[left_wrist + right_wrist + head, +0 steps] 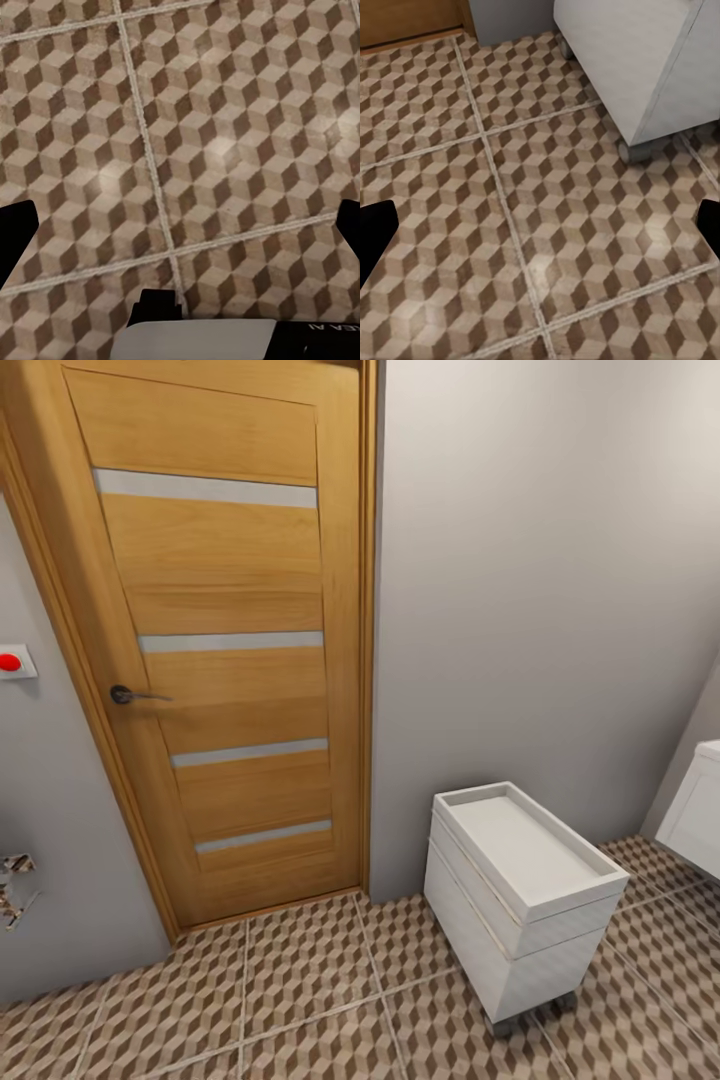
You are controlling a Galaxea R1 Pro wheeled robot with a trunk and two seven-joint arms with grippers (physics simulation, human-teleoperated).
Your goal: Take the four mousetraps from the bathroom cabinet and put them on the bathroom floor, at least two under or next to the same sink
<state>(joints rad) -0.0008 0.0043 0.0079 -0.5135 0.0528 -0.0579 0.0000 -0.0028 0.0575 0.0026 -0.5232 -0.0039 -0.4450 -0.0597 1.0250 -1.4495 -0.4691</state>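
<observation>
- While the robot faces a wall, the bathroom floor [300, 1000] spreads cube-patterned beneath it.
- Left gripper [180, 225] hangs over bare tiles, fingers spread wide, empty.
- Right gripper [540, 232], equally wide, empty, hovers near the white wheeled drawer unit [520, 890].
- Wooden door [220, 640] stands shut beyond.

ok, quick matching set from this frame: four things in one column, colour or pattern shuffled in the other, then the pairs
Things:
1. door
2. wheeled drawer unit
3. bathroom floor
4. wall button

Looks:
A. brown, beige and white cube pattern
B. red
C. orange-brown wood with pale horizontal strips
D. white

Pairs: 1-C, 2-D, 3-A, 4-B
</observation>
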